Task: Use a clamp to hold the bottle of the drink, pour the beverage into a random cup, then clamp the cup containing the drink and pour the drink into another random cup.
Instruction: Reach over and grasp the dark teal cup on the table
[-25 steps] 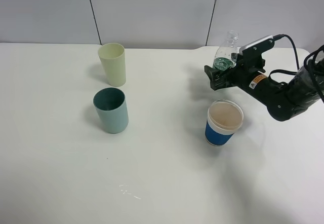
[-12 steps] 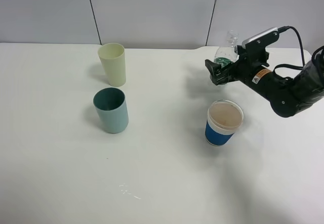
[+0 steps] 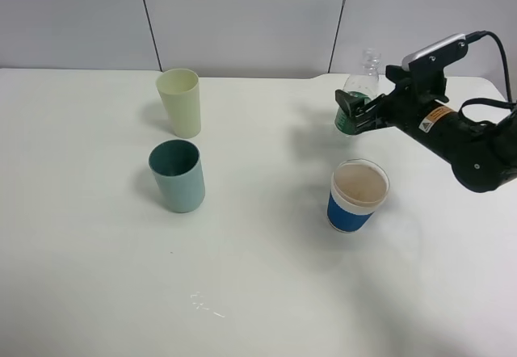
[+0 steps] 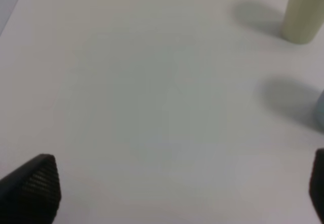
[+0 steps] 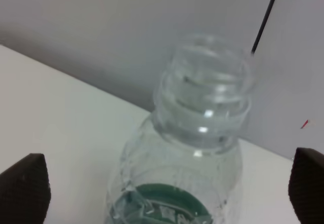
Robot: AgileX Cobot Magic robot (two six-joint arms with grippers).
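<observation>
The clear bottle (image 3: 366, 73) with a dark green label stands upright on the table at the back right. My right gripper (image 3: 349, 115) is open around its lower body. In the right wrist view the bottle (image 5: 198, 127) rises between the two fingertips with a gap on each side of it. The light teal cup (image 3: 178, 178) with a dark green inside stands left of centre. The pale yellow-green cup (image 3: 180, 102) stands just behind it. My left gripper (image 4: 174, 193) is open over bare table, seen only in the left wrist view.
A short blue cup with a white rim (image 3: 357, 197) stands just in front of the right gripper and the bottle. The left wrist view shows the yellow-green cup (image 4: 304, 11) and the edge of the teal cup (image 4: 321, 107). A grey wall runs behind the table.
The right arm lifted and drew back to the right, and its jaws widened. The bottle stayed standing upright.
</observation>
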